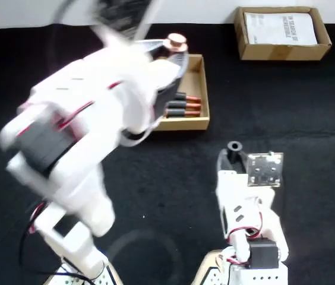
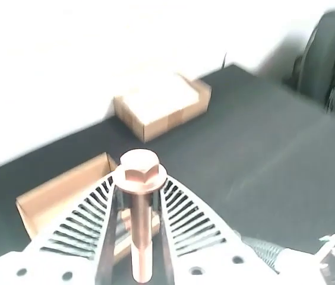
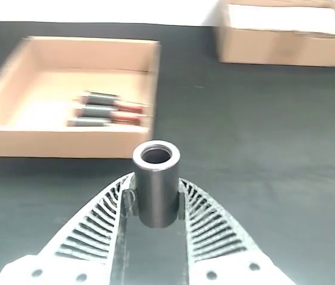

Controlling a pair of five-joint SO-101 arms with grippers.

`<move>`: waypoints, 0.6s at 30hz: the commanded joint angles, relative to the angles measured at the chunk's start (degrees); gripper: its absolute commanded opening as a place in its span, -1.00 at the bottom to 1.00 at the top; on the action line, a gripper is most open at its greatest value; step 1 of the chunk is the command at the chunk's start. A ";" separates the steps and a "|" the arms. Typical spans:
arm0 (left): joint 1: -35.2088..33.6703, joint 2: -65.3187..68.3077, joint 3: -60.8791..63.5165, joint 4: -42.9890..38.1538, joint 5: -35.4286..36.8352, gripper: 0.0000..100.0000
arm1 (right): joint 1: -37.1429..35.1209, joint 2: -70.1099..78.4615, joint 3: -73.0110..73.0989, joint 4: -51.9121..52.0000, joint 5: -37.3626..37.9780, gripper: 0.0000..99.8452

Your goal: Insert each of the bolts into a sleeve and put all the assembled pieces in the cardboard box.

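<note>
My left gripper [image 2: 136, 199] is shut on a copper bolt [image 2: 139, 208], hex head up; in the high view the bolt [image 1: 174, 42] is raised above the near cardboard box [image 1: 200, 89]. My right gripper [image 3: 154, 199] is shut on an upright dark sleeve [image 3: 155, 181] with its bore facing up; from above the sleeve [image 1: 234, 148] stands over the black table, right of the box. Inside the box [image 3: 13, 89] lie three assembled pieces [image 3: 105, 110], dark sleeves with copper ends.
A second cardboard box [image 1: 281, 34] holding a printed sheet sits at the far right. A dark bag [image 2: 334, 65] shows beyond the table edge. The black table [image 1: 286, 101] is bare between the two boxes.
</note>
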 commanded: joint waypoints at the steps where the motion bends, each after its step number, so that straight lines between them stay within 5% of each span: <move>1: 0.48 -9.19 3.82 0.26 0.53 -0.98 | -6.55 -0.31 -3.47 -0.22 -2.90 -0.99; 10: 0.48 -39.43 49.71 -1.58 0.35 -0.98 | -14.20 -0.40 -7.08 -0.04 -2.99 -0.99; 18: 0.31 -57.71 91.12 -28.75 0.53 -0.98 | -19.03 -0.40 -7.43 0.04 -2.99 -0.99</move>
